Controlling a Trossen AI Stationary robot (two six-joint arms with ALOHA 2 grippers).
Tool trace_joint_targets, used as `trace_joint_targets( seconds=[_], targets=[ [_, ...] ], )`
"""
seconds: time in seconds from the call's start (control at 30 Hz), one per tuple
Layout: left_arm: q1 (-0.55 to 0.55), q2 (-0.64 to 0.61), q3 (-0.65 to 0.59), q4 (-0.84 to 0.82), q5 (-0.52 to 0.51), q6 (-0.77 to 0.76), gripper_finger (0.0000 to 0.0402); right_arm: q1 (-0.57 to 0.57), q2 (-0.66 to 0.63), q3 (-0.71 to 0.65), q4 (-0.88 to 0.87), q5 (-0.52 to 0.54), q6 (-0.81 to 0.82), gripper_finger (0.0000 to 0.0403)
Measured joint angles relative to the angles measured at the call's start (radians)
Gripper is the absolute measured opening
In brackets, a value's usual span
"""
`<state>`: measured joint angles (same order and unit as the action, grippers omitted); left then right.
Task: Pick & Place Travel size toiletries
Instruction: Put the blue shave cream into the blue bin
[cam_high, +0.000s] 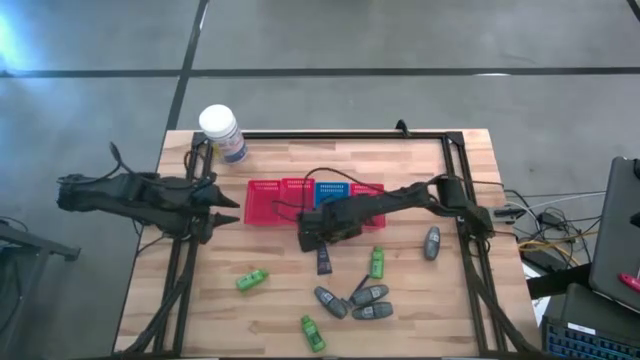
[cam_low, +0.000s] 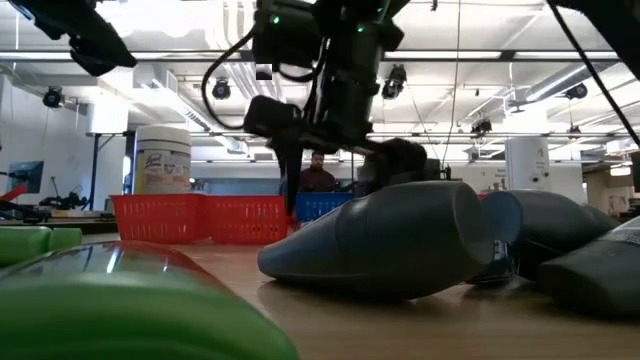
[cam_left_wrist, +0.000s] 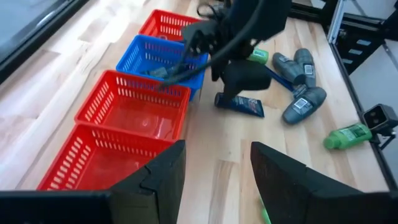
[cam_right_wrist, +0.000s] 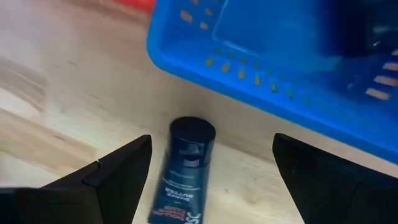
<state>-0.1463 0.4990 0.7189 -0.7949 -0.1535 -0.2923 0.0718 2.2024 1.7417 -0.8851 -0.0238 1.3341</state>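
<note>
The right claw (cam_high: 322, 232) hangs with its two fingers spread wide and nothing between them, just off the near wall of the blue basket (cam_high: 332, 190). Directly below the open gap lies the dark tube (cam_right_wrist: 185, 177). It rests flat on the wooden surface (cam_high: 420, 300), its cap end towards the basket wall and its long axis running away from the basket, in line with the reach of the claw. The fingers therefore stand one to either side of the tube's length, which in my judgement suits a straight descent and closure across its narrow width. The cap sits close to the basket wall but appears apart from it; that wall looks to be the one obstruction to watch. Beyond the tube, farther from the baskets, lie the remaining toiletries: a cluster of grey tubes (cam_high: 357, 301), a green bottle (cam_high: 377, 263) beside them, two more green bottles (cam_high: 251, 280) out towards the left, and one grey tube (cam_high: 431, 242) off by the right frame. The left claw (cam_high: 228, 210) waits at the far end of the red baskets (cam_high: 278, 200), partly open and holding nothing, well apart from the dark tube. The right arm is plainly the nearer.
</note>
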Motion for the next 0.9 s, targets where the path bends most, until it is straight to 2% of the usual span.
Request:
trace_joint_targets(
  seconds=[0.1, 0.33, 0.7, 0.9],
  targets=[
    [0.0, -0.009, -0.002, -0.034, 0.0, -0.009, 0.0186, 0.001, 0.033, 0.005, 0.011, -0.056, -0.009, 0.032],
    [0.0, -0.02, -0.005, -0.091, 0.001, -0.011, 0.0186, -0.006, 0.055, -0.001, 0.045, -0.065, -0.033, 0.028],
    [0.0, -0.021, -0.005, -0.123, -0.001, -0.01, 0.0186, 0.01, 0.011, 0.007, 0.058, -0.087, -0.052, 0.0111],
    [0.0, -0.02, -0.005, -0.123, -0.002, -0.004, 0.0186, 0.024, -0.067, 0.007, 0.054, -0.082, -0.049, 0.0111]
  ],
)
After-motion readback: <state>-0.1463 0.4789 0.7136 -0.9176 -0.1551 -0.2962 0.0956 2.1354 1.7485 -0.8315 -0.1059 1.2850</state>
